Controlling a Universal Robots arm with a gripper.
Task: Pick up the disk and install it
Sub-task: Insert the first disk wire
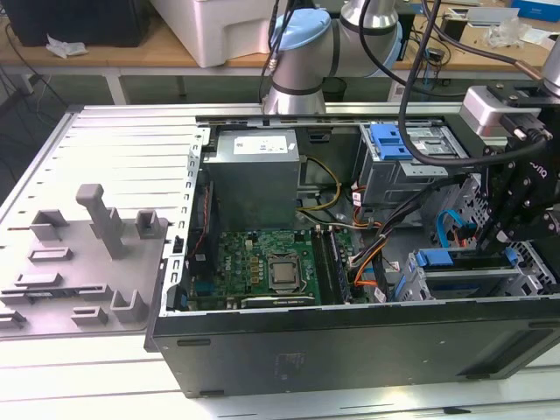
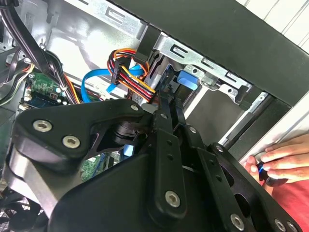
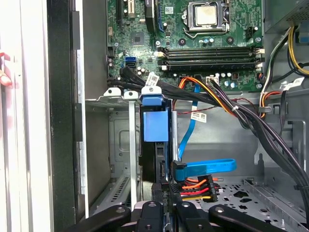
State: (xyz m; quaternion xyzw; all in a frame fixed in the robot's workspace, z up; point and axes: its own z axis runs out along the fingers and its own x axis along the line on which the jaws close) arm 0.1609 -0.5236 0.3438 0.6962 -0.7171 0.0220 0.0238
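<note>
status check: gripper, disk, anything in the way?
Gripper at the drive cage, fingers nearly closed, whether on anything not readable. Disk on edge in a cage slot, blue carrier up. Blue cable and power plug crowd the gripper.

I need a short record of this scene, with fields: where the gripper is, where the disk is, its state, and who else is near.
gripper: low inside the open computer case, at the drive cage
disk: blue carrier, standing on edge in the cage slot in the first wrist view
gripper state: nearly closed, cannot tell if holding anything
cables: orange-red power bundle and blue data cable beside the disk
person: a hand resting outside the case wall
</note>
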